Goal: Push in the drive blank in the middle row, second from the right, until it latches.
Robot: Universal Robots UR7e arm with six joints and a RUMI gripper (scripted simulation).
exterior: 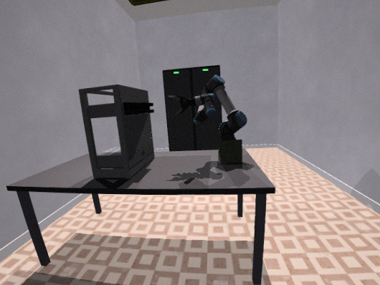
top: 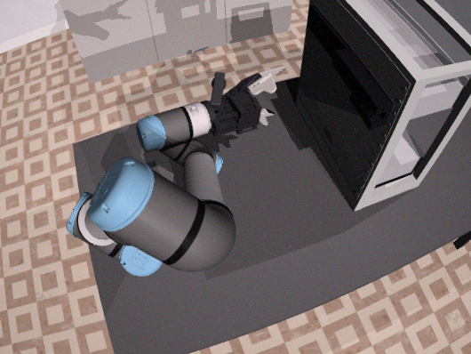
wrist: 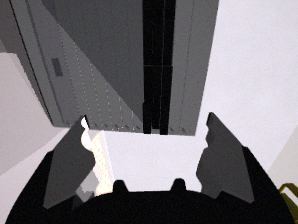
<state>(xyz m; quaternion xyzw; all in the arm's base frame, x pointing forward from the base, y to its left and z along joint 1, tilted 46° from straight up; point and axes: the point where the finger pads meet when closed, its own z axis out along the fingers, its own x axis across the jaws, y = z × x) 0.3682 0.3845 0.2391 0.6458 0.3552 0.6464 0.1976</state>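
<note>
- The claw (top: 267,95) is held wide apart with nothing between its fingers — seen upper centre of the top view, apart from the rack (top: 406,116).
- The rack is stood at the upper right on the dark surface (top: 275,213).
- Its dark front is faced by the claw; the single blanks cannot be told apart.
- In the exterior view, protruding blanks (exterior: 138,107) are seen in the upper left area.

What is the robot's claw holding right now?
Nothing. The open two-jaw gripper is empty, pointing toward the dark metal rack without touching it.
</note>
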